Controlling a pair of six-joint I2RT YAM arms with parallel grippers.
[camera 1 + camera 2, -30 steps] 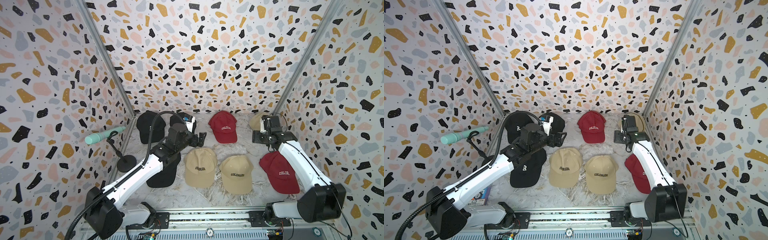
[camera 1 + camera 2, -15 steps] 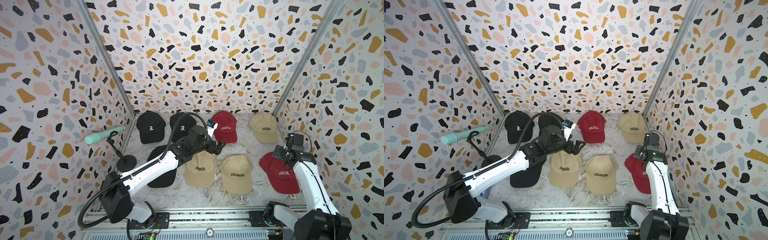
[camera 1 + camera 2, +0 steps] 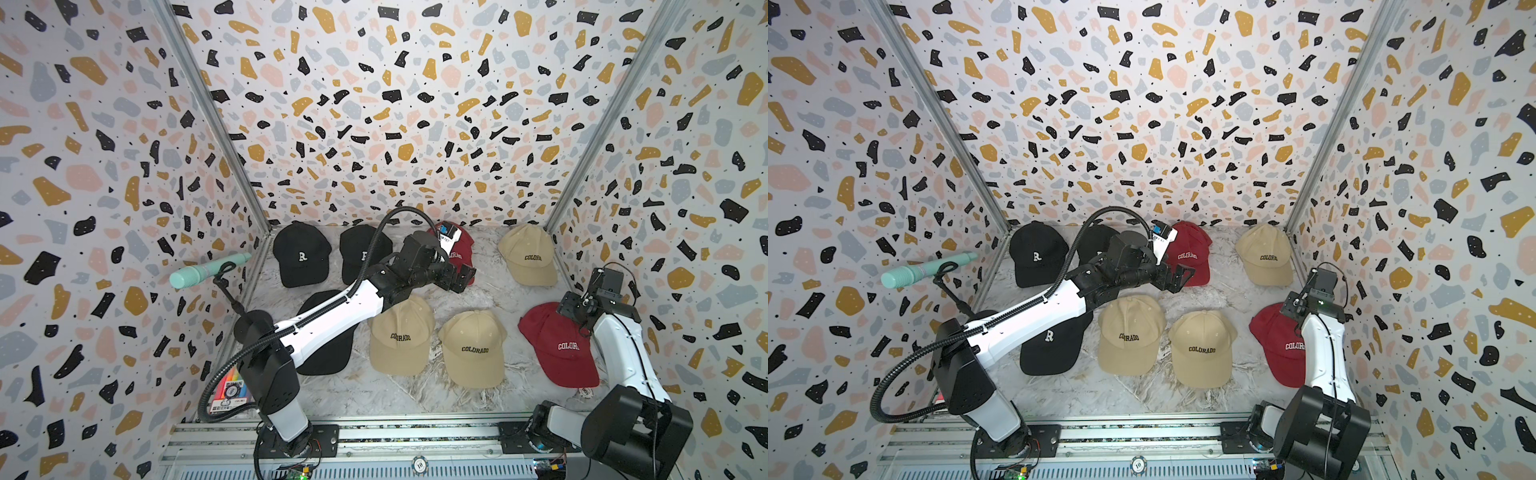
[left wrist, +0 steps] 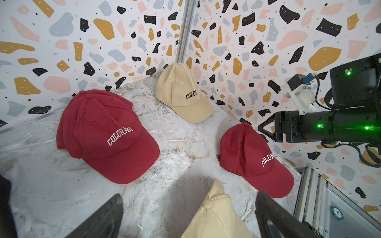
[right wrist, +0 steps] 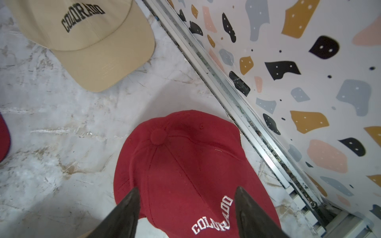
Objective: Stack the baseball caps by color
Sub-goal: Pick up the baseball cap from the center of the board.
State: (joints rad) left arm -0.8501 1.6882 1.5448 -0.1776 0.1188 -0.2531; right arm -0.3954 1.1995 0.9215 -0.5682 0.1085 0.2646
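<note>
Just left of the back dark red fabric brimmed cap [image 3: 1190,253], the left gripper [image 3: 1181,276] hovers empty, fingers wide apart. Right of it, the right gripper [image 5: 188,210] hangs with fingers apart over the nearer red cap [image 5: 181,162]; pinching loose crown fabric could drag it askew.

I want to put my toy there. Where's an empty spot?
Bare marble tabletop runs along the front, between the two near tan fabric caps and the metal rail. Another patch lies between the far tan cap and the near dark red cap. Around the black fabric caps it is crowded.
</note>
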